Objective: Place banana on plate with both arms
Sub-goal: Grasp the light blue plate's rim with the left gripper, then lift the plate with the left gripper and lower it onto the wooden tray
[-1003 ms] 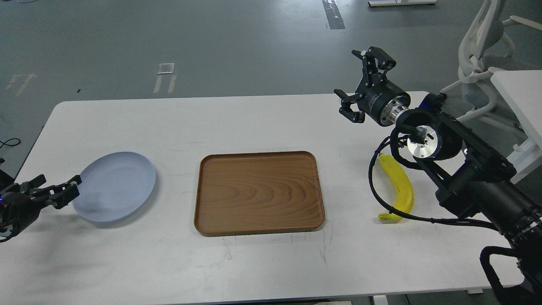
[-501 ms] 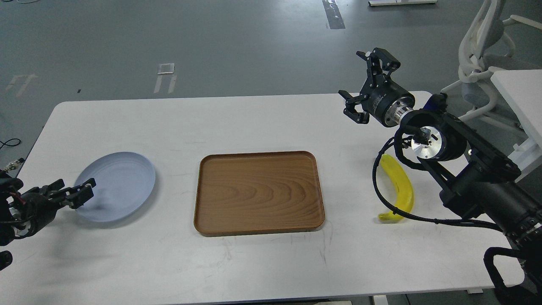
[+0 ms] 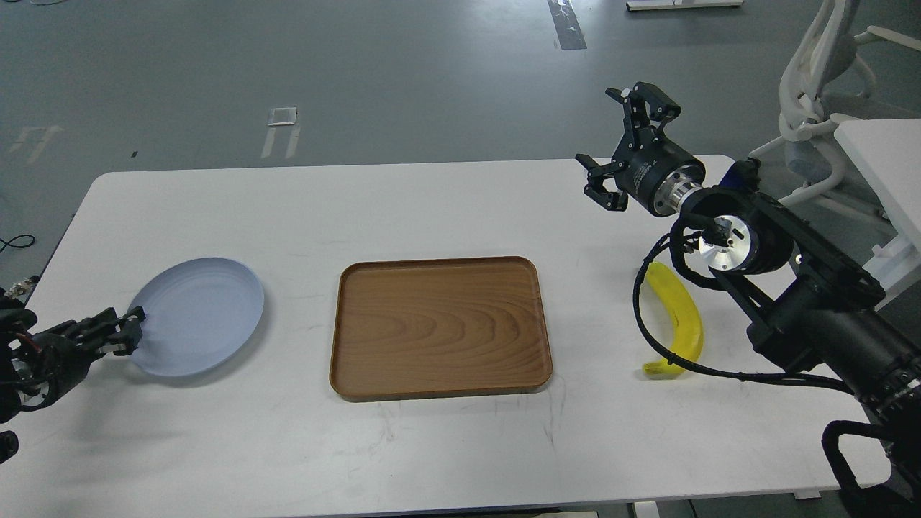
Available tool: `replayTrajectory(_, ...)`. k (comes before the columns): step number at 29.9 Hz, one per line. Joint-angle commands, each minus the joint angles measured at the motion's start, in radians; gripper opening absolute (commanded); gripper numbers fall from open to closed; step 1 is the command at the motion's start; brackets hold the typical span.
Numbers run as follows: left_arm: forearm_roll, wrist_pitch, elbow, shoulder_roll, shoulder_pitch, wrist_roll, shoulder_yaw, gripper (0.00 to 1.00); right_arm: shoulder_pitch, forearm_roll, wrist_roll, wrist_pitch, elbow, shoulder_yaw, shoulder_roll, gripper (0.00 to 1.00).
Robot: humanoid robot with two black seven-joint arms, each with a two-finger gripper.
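Landmark for all positions: the wooden tray (image 3: 440, 327), lying flat at the centre of the white counter (image 3: 432, 208).

Banana (image 3: 680, 319): lies on the counter well to the right of the tray, apart from it, curved, its lower tip turned toward the tray. A black cable (image 3: 640, 316) of the right arm crosses in front of it and its upper end shows just below the arm's wrist.

Plate (image 3: 198, 314): rests on the counter well to the left of the tray, nothing on it. Banana and plate sit on opposite sides of the tray, so the task is not yet begun in substance.

Right pincer (image 3: 624, 147): raised above the counter's far edge, right of the tray and beyond the banana; its fingers are spread wide and hold nothing.

Left pincer (image 3: 115, 334): low at the plate's left rim, left of the tray. It is seen dark and nearly end-on; whether it grips the rim or merely touches it cannot be told.

Handling assessment: the banana is judged light, fairly firm but bruisable, with smooth skin that may slip or roll on its curve. Recommended hold is across the thick mid-body, fingers closing on the two sides, moderate force. The cable beside it is a snag risk. The plate is judged rigid and liable to slide if nudged.
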Motion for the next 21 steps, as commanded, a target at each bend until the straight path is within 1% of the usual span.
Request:
replayTrajectory(1,0.0,0.001,0.016,-0.002,0.0,0.0,0.0,0.09,-0.001,0.0,0.0,0.0,0.001,0.001,0.0,0.99)
replayTrajectory(4,0.0,-0.001,0.027,-0.003,0.0,0.0,0.0,0.0,-0.001,0.0,0.0,0.0,0.0,0.001,0.002,0.99)
replayTrajectory(13,-0.003,-0.009,0.013,0.002,-0.017,0.0,-0.003,0.0,-0.001,0.0,0.0,-0.001,0.0,0.004,0.003,0.99)
replayTrajectory(15,-0.004,-0.05,0.01,0.003,-0.038,0.0,-0.009,0.0,0.001,0.0,0.0,-0.001,0.001,0.008,0.002,0.99)
replayTrajectory(16,-0.01,-0.09,0.001,0.002,-0.073,0.0,-0.013,0.0,0.001,0.0,0.0,-0.001,0.0,0.012,0.002,0.99)
replayTrajectory(18,-0.024,-0.137,-0.025,0.006,-0.109,0.0,-0.017,0.0,0.001,0.0,0.0,-0.001,0.0,0.014,0.002,0.99)
replayTrajectory(19,-0.05,-0.171,-0.06,0.011,-0.139,0.0,-0.018,0.0,0.001,0.0,0.0,-0.001,0.0,0.017,0.0,0.99)
replayTrajectory(21,-0.098,-0.18,-0.127,0.015,-0.175,0.0,-0.017,0.0,0.002,0.0,0.0,-0.003,0.0,0.03,0.0,0.99)
